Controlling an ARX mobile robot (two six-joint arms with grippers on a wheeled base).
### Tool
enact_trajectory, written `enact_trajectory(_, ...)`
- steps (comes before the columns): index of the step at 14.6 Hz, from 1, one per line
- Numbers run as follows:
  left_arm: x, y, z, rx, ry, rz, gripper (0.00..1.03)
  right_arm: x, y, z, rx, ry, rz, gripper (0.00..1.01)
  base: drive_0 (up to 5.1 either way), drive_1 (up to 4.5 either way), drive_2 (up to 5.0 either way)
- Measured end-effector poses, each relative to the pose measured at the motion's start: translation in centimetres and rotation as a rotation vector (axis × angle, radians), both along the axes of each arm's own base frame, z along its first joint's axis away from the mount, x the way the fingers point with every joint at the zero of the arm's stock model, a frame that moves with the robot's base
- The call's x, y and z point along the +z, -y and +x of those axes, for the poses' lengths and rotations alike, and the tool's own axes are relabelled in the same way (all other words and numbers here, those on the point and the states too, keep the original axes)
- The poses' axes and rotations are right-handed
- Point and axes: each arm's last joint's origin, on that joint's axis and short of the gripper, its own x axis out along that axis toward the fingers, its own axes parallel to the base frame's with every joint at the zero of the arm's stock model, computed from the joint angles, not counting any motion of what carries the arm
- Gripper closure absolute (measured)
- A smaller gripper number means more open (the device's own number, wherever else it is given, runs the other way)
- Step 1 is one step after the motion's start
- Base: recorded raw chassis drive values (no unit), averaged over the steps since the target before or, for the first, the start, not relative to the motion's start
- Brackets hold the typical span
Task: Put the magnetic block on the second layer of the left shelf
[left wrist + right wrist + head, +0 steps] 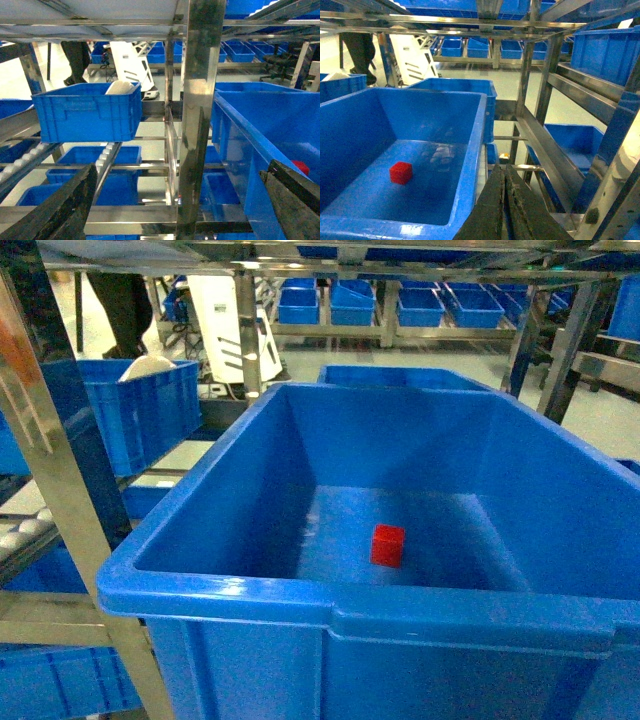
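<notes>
The magnetic block (388, 545) is a small red cube lying on the floor of the large deep blue crate (350, 605), which sits on a level of the steel rack, the left shelf second layer. In the right wrist view the block (400, 172) lies left of my right gripper (503, 169), which is shut on nothing just outside the crate's right rim (471, 160). My left gripper (182, 172) is open and empty in front of a steel upright (200, 100), left of the crate wall (260, 135). A sliver of the block (300, 166) shows there. Neither gripper shows in the head view.
A smaller blue crate (140, 405) holding a white object sits on roller rails to the left, also in the left wrist view (87, 112). A shiny upright (60, 470) stands at the near left. Slanted steel rails (560, 145) and more blue crates (602, 47) lie to the right.
</notes>
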Motion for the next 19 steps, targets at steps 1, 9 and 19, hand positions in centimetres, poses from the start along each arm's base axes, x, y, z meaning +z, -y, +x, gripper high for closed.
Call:
enact_trajectory(1, 0.0, 0.0, 0.0, 0.0, -0.001, 0.0, 0.05, -0.1, 0.0, -0.2, 0.0, -0.001, 0.0, 0.99, 0.0, 0.0, 0.0)
enact_trajectory(9, 0.0, 0.0, 0.0, 0.0, 0.0, 0.0, 0.05, -0.8, 0.0, -1.3, 0.0, 0.013, 0.001, 0.99, 0.0, 0.0, 0.0)
enact_trajectory(19, 0.0, 0.0, 0.0, 0.0, 0.0, 0.0, 0.05, -1.2, 0.0, -2.7, 0.0, 0.006, 0.001, 0.82, 0.0, 0.0, 0.0)
